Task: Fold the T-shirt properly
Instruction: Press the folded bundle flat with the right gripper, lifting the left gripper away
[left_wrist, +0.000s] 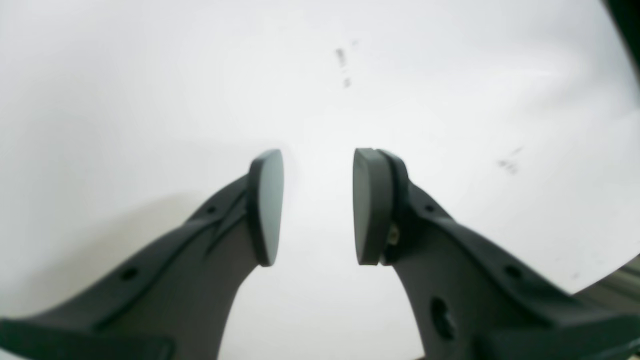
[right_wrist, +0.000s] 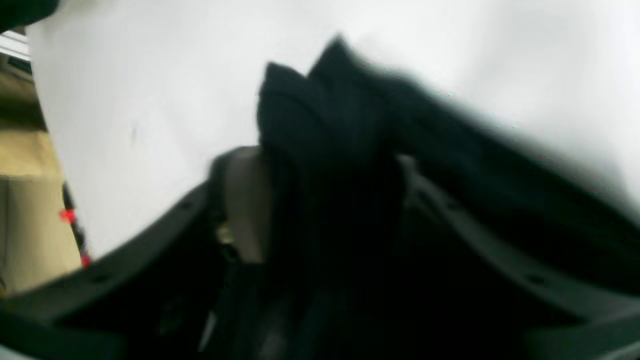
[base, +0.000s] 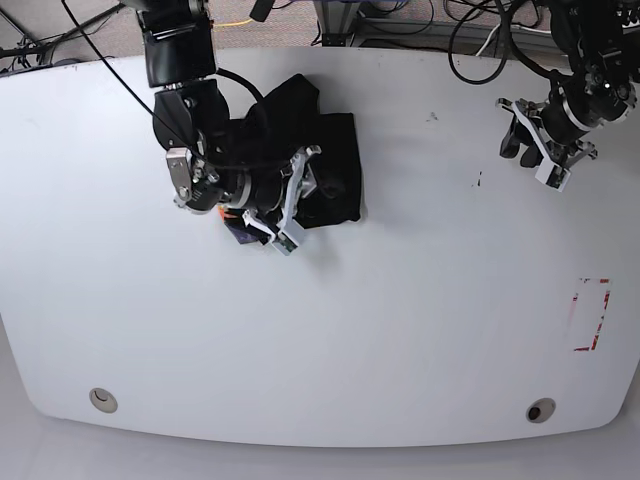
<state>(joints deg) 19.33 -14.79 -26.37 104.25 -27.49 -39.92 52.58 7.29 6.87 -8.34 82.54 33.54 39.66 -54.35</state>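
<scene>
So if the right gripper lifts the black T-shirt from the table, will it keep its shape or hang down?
The T-shirt lies bunched in soft folds, so it will probably droop. Fabric sits between the right gripper fingers, so it may slide unless pinched firmly.

A white table (base: 330, 330) with rounded corners is carrying the crumpled black T-shirt (base: 325, 165), lying at about 11 o'clock. A red-outlined rectangle (base: 592, 314) is showing at 3 o'clock.

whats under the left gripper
Only bare white table under the open left gripper, with a few small dark marks. No T-shirt there; nothing hidden except behind its fingers.
</scene>
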